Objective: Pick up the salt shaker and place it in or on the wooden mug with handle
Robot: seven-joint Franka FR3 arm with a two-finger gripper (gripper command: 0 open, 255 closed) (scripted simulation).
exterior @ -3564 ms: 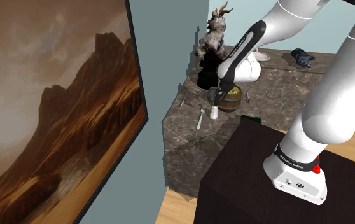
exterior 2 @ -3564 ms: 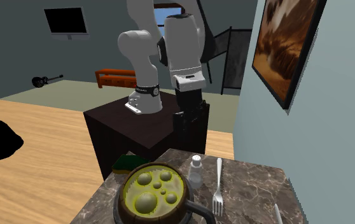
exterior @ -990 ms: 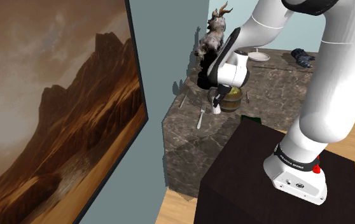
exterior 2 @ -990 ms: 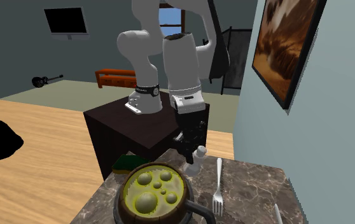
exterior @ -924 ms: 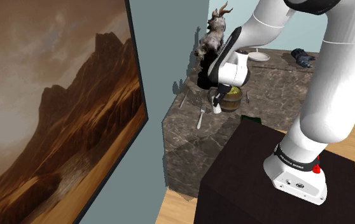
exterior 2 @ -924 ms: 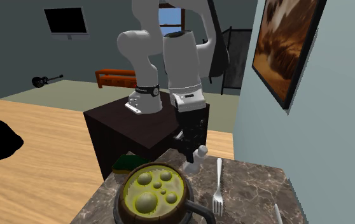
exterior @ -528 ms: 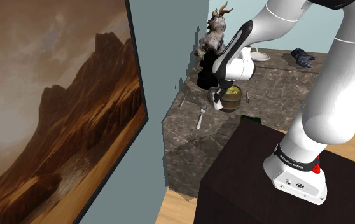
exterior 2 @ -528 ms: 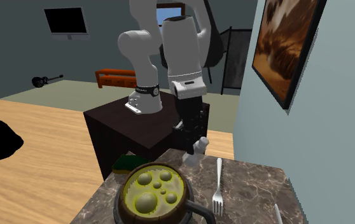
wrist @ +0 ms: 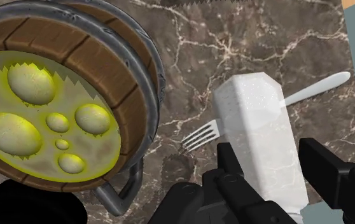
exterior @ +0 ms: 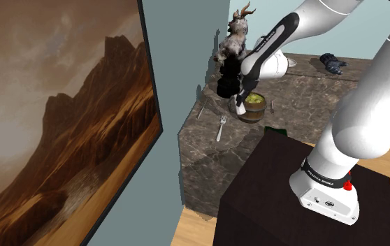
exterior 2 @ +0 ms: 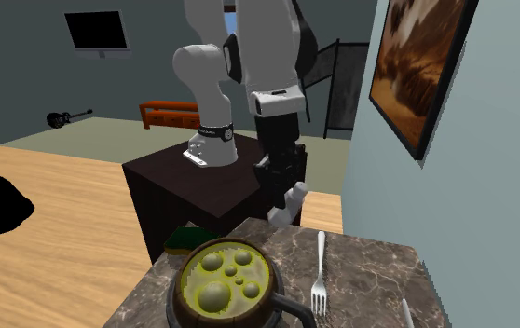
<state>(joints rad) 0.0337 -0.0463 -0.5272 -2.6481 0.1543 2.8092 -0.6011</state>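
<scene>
Raised since the earlier frames, when the shaker stood upright on the counter beside the mug, the gripper [wrist: 271,159] now hangs clear of the surface, fingers clamped on the flanks of the salt shaker [wrist: 256,127]. Shaker: pale, speckled, faceted body. Its long axis is tilted, running seven to one o'clock in the second exterior view. Past it in the wrist view lies a silvery fork [wrist: 201,135] on the dark veined marble counter [wrist: 233,38]. Wooden mug [wrist: 147,76]: staved barrel shape, grey metal bands, loop handle, holding bubbly yellow-green liquid. It sits at the shaker's seven o'clock in the second exterior view.
</scene>
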